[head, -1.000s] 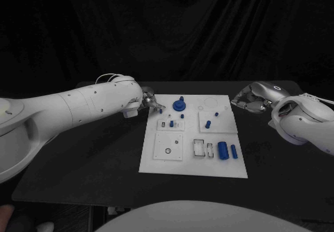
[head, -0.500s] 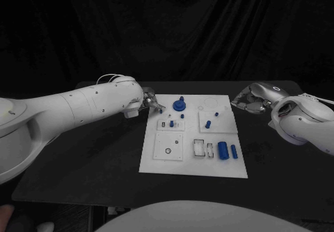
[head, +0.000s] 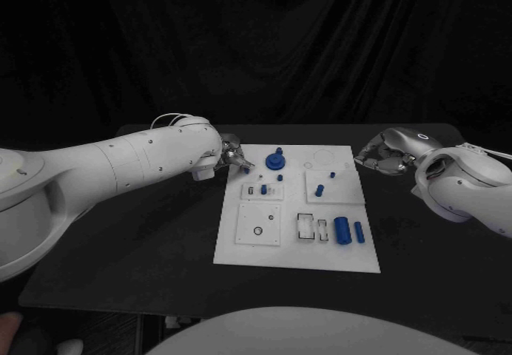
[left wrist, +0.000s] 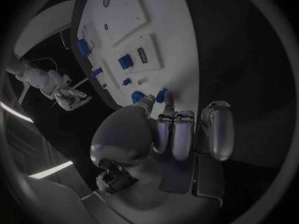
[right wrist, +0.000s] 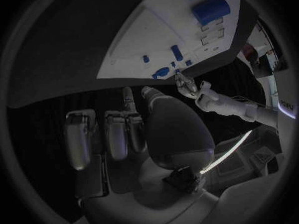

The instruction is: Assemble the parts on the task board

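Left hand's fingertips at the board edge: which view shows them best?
The left wrist view: the left hand reaches a small blue part at the task board edge. Head view has the hand small; right wrist view shows it distantly.

The left hand [head: 227,157] sits mostly behind its own arm in the head view, and whether its fingertips pinch the small blue part [left wrist: 162,95] at the board [head: 299,251] edge is too small to tell. The right hand [head: 382,157] curls beside the board, its inner side hidden. The tabletop [head: 128,244] runs under both arms.
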Controlling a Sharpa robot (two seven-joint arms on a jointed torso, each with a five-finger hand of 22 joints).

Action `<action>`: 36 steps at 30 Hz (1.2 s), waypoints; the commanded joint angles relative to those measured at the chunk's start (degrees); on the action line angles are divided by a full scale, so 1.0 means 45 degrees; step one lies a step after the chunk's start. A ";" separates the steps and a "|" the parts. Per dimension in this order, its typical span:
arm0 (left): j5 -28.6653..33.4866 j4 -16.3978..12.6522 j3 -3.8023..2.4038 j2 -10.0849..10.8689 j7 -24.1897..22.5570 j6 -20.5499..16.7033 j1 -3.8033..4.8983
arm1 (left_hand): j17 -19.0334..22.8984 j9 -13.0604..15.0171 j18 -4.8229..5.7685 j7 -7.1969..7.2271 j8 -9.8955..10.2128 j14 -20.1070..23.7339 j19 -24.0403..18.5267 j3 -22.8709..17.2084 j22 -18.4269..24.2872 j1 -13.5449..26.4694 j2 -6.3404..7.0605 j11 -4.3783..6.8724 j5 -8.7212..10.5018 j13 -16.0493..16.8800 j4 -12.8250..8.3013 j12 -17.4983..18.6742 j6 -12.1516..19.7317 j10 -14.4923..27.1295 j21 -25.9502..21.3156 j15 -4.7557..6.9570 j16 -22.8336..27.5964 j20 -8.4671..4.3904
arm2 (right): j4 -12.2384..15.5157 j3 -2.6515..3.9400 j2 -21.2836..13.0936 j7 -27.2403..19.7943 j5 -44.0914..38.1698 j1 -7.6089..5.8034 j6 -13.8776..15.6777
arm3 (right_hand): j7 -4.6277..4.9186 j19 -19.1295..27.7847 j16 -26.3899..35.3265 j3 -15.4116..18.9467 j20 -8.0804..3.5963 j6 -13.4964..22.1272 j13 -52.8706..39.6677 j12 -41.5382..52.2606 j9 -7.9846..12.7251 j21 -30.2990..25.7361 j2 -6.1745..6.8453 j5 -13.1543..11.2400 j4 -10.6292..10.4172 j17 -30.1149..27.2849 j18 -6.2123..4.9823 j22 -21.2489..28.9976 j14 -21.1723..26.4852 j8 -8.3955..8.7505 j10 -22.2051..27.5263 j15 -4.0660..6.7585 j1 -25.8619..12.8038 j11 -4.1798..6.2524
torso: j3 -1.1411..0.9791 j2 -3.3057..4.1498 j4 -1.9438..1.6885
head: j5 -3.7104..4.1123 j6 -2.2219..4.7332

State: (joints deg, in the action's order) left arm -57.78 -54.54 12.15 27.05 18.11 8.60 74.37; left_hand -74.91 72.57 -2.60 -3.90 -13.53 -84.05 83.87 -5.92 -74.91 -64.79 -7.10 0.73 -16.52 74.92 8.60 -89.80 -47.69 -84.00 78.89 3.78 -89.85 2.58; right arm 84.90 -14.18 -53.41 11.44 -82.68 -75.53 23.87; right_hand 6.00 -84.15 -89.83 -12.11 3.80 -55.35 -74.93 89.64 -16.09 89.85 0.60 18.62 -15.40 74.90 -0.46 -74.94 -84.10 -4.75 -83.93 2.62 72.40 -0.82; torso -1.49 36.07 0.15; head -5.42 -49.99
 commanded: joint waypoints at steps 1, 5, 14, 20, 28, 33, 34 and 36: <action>0.0041 0.0001 -0.0014 -0.0038 -0.0239 0.0198 -0.0030 | -0.3354 -0.0031 -0.0029 0.0009 0.0179 -0.1323 0.0295 -0.0376 -0.2556 -0.0203 0.0012 -0.0077 -0.0480 0.3352 -0.0165 -0.0044 -0.0131 -0.1333 -0.0077 -0.0069 -0.0033 0.0065 | 0.0000 0.0008 0.0002 0.0277 -0.0025 -0.0002 -0.0172 | -0.0023 -0.1299 0.0031 -0.0007 -0.0079 0.0090 -0.3350 0.0080 0.0018 0.0033 0.0015 0.0061 0.0059 0.3279 0.0102 -0.3347 -0.1293 0.0074 -0.1348 0.0078 0.0113 0.0035 | 0.0000 -0.0002 0.0000 | 0.0023 -0.0003; 0.0041 0.0005 -0.0014 -0.0040 -0.0212 0.0197 -0.0031 | -0.3354 -0.0029 -0.0032 0.0020 0.0312 -0.1323 0.0285 -0.0861 -0.2553 -0.0270 0.0118 -0.0065 -0.0910 0.3352 -0.0333 -0.0044 -0.0191 -0.1333 -0.0082 -0.0059 -0.0033 0.0056 | -0.0011 0.0008 0.0010 0.0287 -0.0025 -0.0002 -0.0196 | -0.0020 -0.1299 0.0039 -0.0019 -0.0078 0.0094 -0.3350 0.0080 0.0021 0.0033 0.0018 0.0082 0.0072 0.3269 0.0102 -0.3347 -0.1291 0.0078 -0.1348 0.0077 0.0134 0.0033 | 0.0000 0.0000 0.0001 | 0.0032 -0.0003; 0.0041 -0.0011 -0.0014 0.0009 -0.0164 0.0181 -0.0037 | -0.3354 0.0131 -0.0039 0.0035 0.0498 -0.1323 0.0260 -0.2252 -0.2543 -0.0180 0.0508 -0.0050 -0.1617 0.3352 -0.0707 -0.0044 -0.0335 -0.1333 -0.0103 -0.0049 -0.0033 0.0044 | -0.0042 0.0008 0.0024 0.0321 -0.0025 0.0000 -0.0261 | -0.0017 -0.1299 0.0054 -0.0035 -0.0077 0.0098 -0.3350 0.0080 0.0024 0.0033 0.0021 0.0115 0.0088 0.3252 0.0102 -0.3347 -0.1286 0.0082 -0.1348 0.0075 0.0159 0.0031 | 0.0002 0.0000 0.0002 | -0.0020 -0.0003; 0.0041 -0.0334 -0.0013 0.0255 -0.0759 -0.0493 -0.0040 | -0.3354 0.0326 -0.0046 0.0040 0.0530 -0.1323 0.0240 -0.3290 -0.2535 -0.0076 0.0832 -0.0040 -0.2216 0.3352 -0.1092 -0.0044 -0.0442 -0.1333 -0.0124 -0.0038 -0.0033 0.0030 | -0.0036 0.0008 0.0016 0.0344 -0.0025 0.0001 -0.0282 | -0.0014 -0.1299 0.0070 -0.0055 -0.0076 0.0101 -0.3350 0.0080 0.0027 0.0033 0.0019 0.0151 0.0105 0.3234 0.0102 -0.3347 -0.1282 0.0087 -0.1348 0.0074 0.0186 0.0029 | 0.0003 0.0000 -0.0001 | -0.0066 -0.0003; 0.0042 -0.1722 -0.0014 0.1154 -0.1386 -0.1631 -0.0019 | -0.3354 0.0864 -0.0035 0.0134 0.0074 -0.1323 0.0255 -0.4857 -0.2547 0.0164 0.1378 0.0059 -0.3118 0.3352 -0.1829 -0.0044 -0.0877 -0.1333 -0.0074 0.0045 -0.0033 -0.0037 | 0.0010 0.0007 -0.0108 0.0413 -0.0025 0.0000 -0.0303 | -0.0013 -0.1299 0.0088 -0.0067 -0.0075 0.0102 -0.3350 0.0080 0.0028 0.0033 0.0014 0.0167 0.0114 0.3213 0.0102 -0.3347 -0.1277 0.0088 -0.1348 0.0073 0.0202 0.0027 | 0.0002 -0.0002 -0.0002 | -0.0063 -0.0003; 0.0042 -0.2843 -0.0014 0.1856 -0.0832 -0.1684 0.0039 | -0.3354 0.0861 -0.0041 0.0182 -0.0120 -0.1323 0.0243 -0.5223 -0.2537 0.0493 0.1540 0.0100 -0.2775 0.3352 -0.1871 -0.0044 -0.0962 -0.1333 -0.0102 0.0080 -0.0033 -0.0069 | 0.0032 0.0006 -0.0174 0.0469 -0.0025 -0.0002 -0.0294 | -0.0013 -0.1299 0.0093 -0.0069 -0.0075 0.0101 -0.3350 0.0080 0.0028 0.0033 0.0014 0.0168 0.0115 0.3208 0.0102 -0.3347 -0.1275 0.0088 -0.1348 0.0073 0.0203 0.0027 | 0.0002 -0.0013 -0.0023 | -0.0042 -0.0003; 0.0042 -0.3047 -0.0014 0.1980 -0.0697 -0.1675 0.0048 | -0.3354 0.0857 -0.0043 0.0191 -0.0138 -0.1323 0.0239 -0.5260 -0.2534 0.0549 0.1558 0.0107 -0.2684 0.3352 -0.1862 -0.0044 -0.0962 -0.1333 -0.0113 0.0085 -0.0033 -0.0074 | 0.0034 0.0006 -0.0182 0.0477 -0.0025 -0.0002 -0.0292 | -0.0013 -0.1299 0.0093 -0.0069 -0.0075 0.0101 -0.3350 0.0080 0.0028 0.0033 0.0014 0.0168 0.0115 0.3208 0.0102 -0.3347 -0.1275 0.0088 -0.1348 0.0073 0.0203 0.0027 | 0.0000 -0.0011 -0.0011 | -0.0051 -0.0003; 0.0042 -0.3480 -0.0014 0.2235 -0.0384 -0.1667 0.0063 | -0.3354 0.0851 -0.0045 0.0207 -0.0165 -0.1323 0.0233 -0.5317 -0.2529 0.0649 0.1571 0.0120 -0.2441 0.3352 -0.1829 -0.0044 -0.0963 -0.1333 -0.0127 0.0096 -0.0033 -0.0082 | 0.0039 0.0006 -0.0199 0.0492 -0.0025 -0.0003 -0.0285 | -0.0013 -0.1299 0.0097 -0.0071 -0.0075 0.0099 -0.3350 0.0080 0.0028 0.0033 0.0014 0.0169 0.0116 0.3204 0.0102 -0.3347 -0.1274 0.0087 -0.1348 0.0073 0.0207 0.0027 | -0.0013 -0.0019 -0.0007 | -0.0070 -0.0003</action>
State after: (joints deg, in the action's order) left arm -57.79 -69.37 12.15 37.00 14.90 2.71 74.46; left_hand -74.90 74.99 -2.60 -4.17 -14.04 -84.05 83.86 -28.58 -74.90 -62.44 0.02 0.73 -27.54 74.90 1.59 -89.80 -50.71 -84.00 78.67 3.78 -89.85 2.58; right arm 84.93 -14.19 -54.20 12.38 -82.67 -75.53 22.81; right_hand 6.00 -84.15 -89.61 -12.42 3.80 -55.35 -74.91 89.64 -16.05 89.85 0.67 19.08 -15.09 74.90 -0.45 -74.91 -84.10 -4.75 -83.93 2.61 72.92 -0.83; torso -1.48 36.04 0.10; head -5.66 -49.99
